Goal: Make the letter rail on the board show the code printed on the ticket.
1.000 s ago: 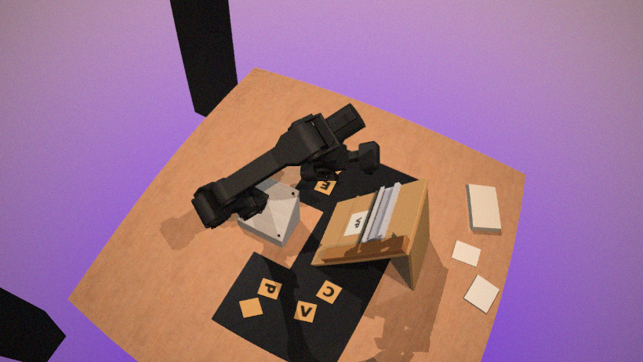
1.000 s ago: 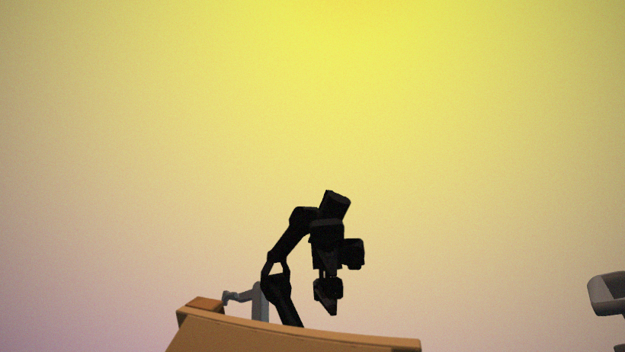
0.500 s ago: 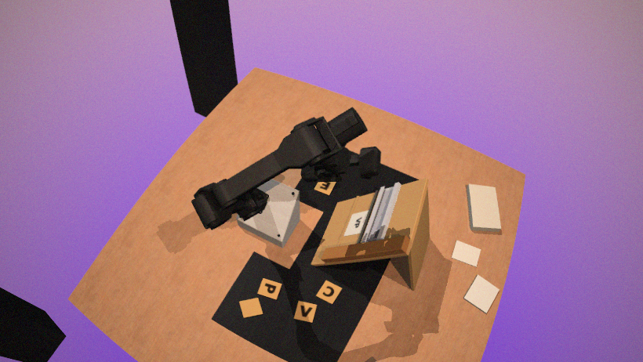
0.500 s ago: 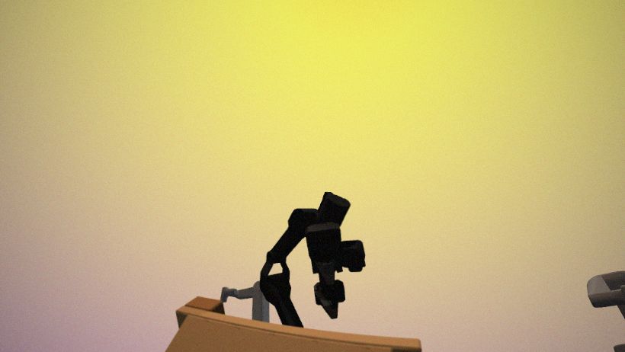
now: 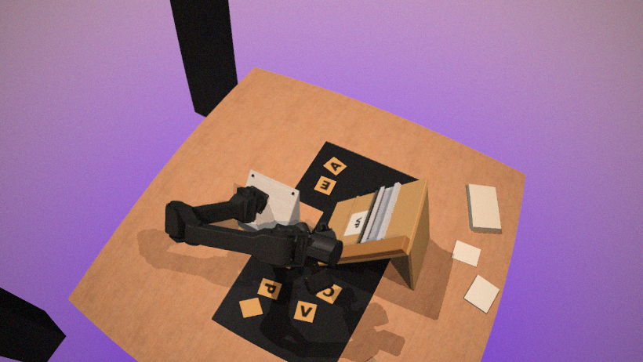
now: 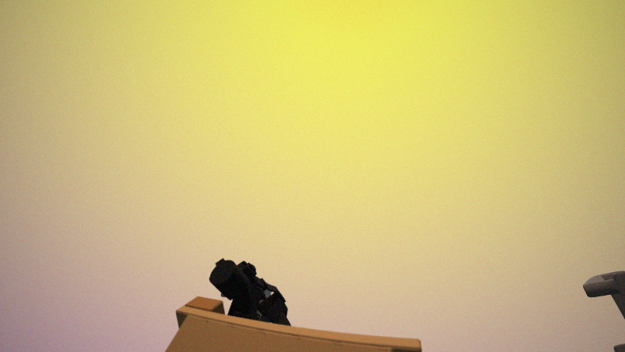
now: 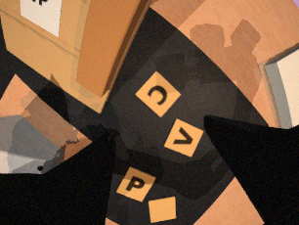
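my gripper: part-open, nothing held. v tile flat on mat, in wrist view betw. fingertips, nearer r.h. one; p tile lower l. prob. next: centre over p, then descend.

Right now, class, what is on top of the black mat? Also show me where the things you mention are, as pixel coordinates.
On the black mat (image 5: 310, 342) (image 7: 215, 93), tiles A (image 5: 335, 165), E (image 5: 325, 185), P (image 5: 270, 288) (image 7: 136, 184), C (image 5: 328, 293) (image 7: 157, 94), V (image 5: 305, 311) (image 7: 184, 138) and one unlettered tile (image 5: 251, 308) (image 7: 162, 209) show; the arm (image 5: 242, 240) and the board (image 5: 418, 220) hide its middle.

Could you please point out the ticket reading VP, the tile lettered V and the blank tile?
VP ticket (image 5: 353, 228) (image 7: 46, 21): top and wrist views, its white face.
V tile (image 5: 299, 316) (image 7: 172, 139): top and wrist views, its lettered face.
Blank tile (image 5: 251, 308) (image 7: 162, 209): top and wrist views, its plain face.
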You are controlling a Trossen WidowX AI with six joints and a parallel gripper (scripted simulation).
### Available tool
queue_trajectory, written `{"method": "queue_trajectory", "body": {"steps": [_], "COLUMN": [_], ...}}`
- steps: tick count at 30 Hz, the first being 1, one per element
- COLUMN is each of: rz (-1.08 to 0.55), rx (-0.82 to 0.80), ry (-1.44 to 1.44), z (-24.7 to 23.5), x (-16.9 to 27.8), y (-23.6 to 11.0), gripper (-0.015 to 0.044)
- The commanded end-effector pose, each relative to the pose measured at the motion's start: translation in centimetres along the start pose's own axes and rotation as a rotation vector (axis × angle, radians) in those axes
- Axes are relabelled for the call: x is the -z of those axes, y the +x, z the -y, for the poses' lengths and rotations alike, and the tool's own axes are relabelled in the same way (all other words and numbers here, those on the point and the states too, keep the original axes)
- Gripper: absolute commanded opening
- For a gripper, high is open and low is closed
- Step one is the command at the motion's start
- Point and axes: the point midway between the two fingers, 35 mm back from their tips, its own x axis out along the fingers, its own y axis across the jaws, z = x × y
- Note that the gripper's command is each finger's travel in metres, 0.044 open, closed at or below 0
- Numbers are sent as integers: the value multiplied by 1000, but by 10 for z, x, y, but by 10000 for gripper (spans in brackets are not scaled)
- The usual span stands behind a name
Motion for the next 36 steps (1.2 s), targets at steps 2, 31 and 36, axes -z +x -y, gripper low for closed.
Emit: {"method": "queue_trajectory", "body": {"steps": [2,31,36], "rz": [-136,-293,-293], "rx": [1,22,23], "ry": [330,654,654], "z": [-9,-43,-43], "x": [72,151,152], "y": [31,82,82], "gripper": [340,340,340]}}
